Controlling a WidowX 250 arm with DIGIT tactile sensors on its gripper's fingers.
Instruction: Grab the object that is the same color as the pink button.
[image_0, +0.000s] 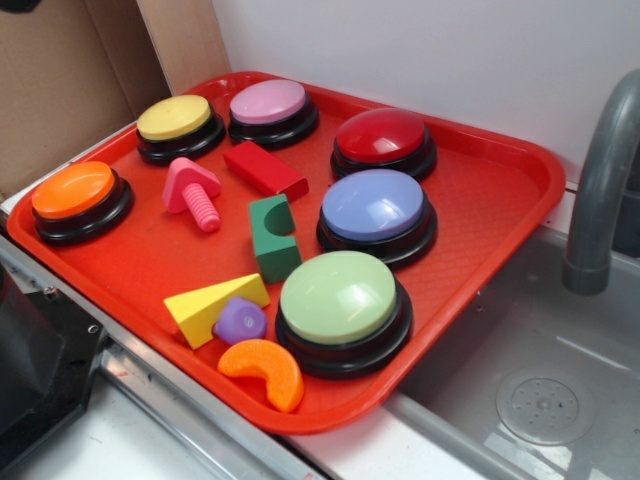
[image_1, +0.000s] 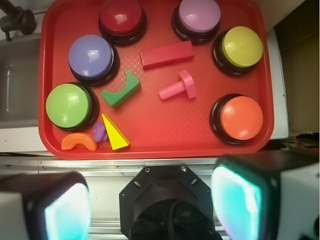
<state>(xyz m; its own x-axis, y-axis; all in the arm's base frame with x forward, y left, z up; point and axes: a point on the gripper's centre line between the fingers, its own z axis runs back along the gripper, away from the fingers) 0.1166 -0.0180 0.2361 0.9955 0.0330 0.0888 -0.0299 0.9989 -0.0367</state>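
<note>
Gripper (image_1: 150, 200) fills the near edge of the wrist view, fingers (image_1: 240, 197) spread wide apart, nothing between them, hanging high above and short of the red tray (image_1: 150, 142). Task barely begun, as I read it: nothing grabbed, nothing touched. Pink button (image_1: 199, 16) sits at the tray's far edge, between the red button (image_1: 121, 16) and the yellow button (image_1: 242, 46). Matching object, the pink bolt (image_1: 178, 87), lies on its side mid-tray, just beside the red block (image_1: 167, 54), near the orange button (image_1: 241, 118), clear of both. Green arch block (image_1: 120, 90) lies well left of it. Left to do: travel over the bolt, come down, close on it, lift.
</note>
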